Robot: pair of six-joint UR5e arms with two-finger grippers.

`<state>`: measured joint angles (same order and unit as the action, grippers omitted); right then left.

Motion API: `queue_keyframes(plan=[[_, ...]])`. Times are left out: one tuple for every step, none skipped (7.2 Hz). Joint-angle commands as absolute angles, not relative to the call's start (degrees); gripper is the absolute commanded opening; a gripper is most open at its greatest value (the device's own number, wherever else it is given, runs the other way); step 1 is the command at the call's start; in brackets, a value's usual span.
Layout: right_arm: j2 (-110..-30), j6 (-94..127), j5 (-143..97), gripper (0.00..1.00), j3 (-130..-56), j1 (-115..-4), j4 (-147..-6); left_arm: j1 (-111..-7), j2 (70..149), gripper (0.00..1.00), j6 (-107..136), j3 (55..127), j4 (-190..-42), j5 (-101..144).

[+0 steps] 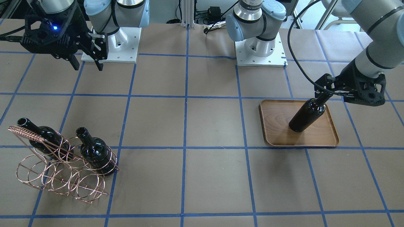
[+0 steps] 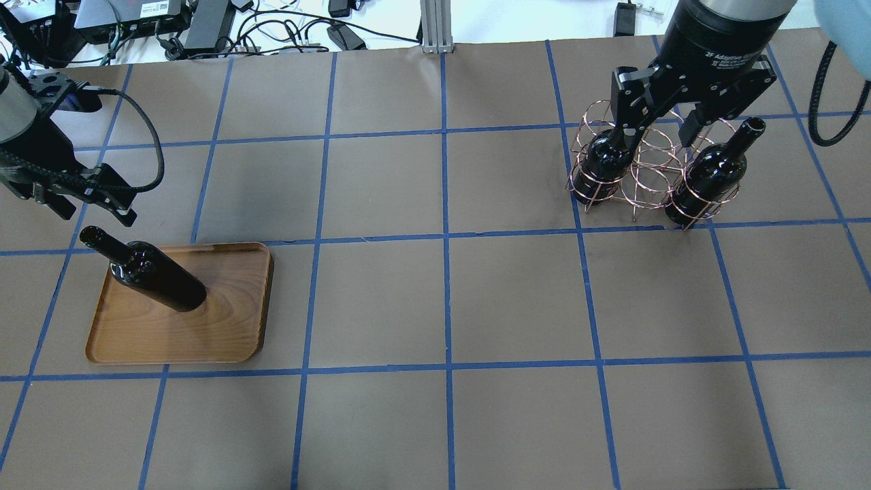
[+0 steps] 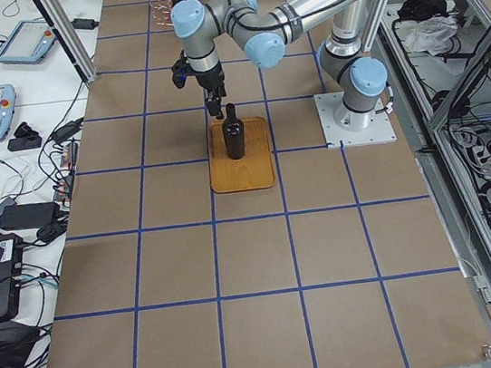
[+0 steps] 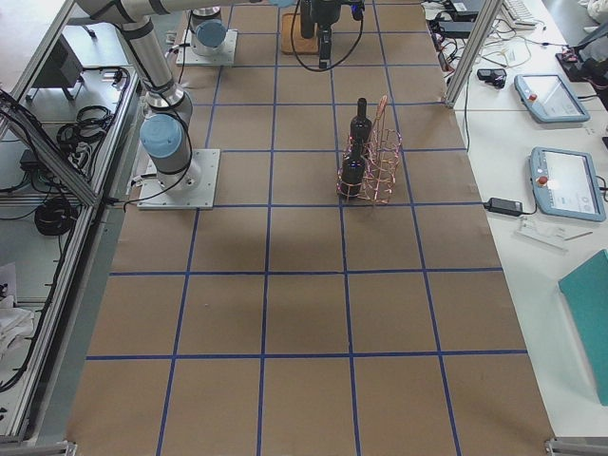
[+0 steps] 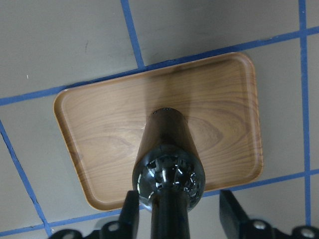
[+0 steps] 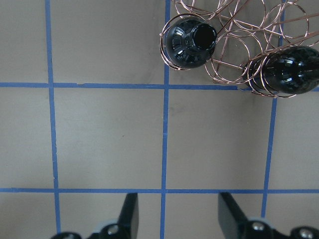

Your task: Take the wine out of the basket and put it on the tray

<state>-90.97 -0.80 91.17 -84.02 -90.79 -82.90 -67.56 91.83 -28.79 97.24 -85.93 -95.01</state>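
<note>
Left gripper, jaws spread, straddles the neck of the wine standing on the tray.

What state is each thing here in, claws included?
Wine on tray: upright, not gripped.
Tray: flat, holding one bottle.
Basket: standing, two bottles inside.
Second bottle: upright in basket.
Third bottle: upright in basket.
Left gripper: open around wine's neck.
Right gripper: open, empty.
</note>
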Motion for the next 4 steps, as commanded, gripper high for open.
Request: queue_keyframes(plan=[[-91.0, -0.9, 91.4, 0.63, -84.0, -90.8, -82.8, -70.3, 88.7, 1.0, -21.5, 94.5, -87.5, -94.8], [-91.0, -0.8, 91.3, 0.63, -84.0, -90.8, -82.8, -73.5, 87.3, 1.0, -19.2, 92.0, -89.7, -95.1], [-91.0, -0.7, 91.3, 0.63, -84.0, -90.8, -82.5, -77.7, 86.8, 1.0, -13.9, 89.4, -91.7, -94.7], [-91.0, -0.6, 91.3, 0.63, -84.1, -90.8, -82.4, -82.7, 86.2, 1.0, -9.9, 89.0, -91.8, -94.7]])
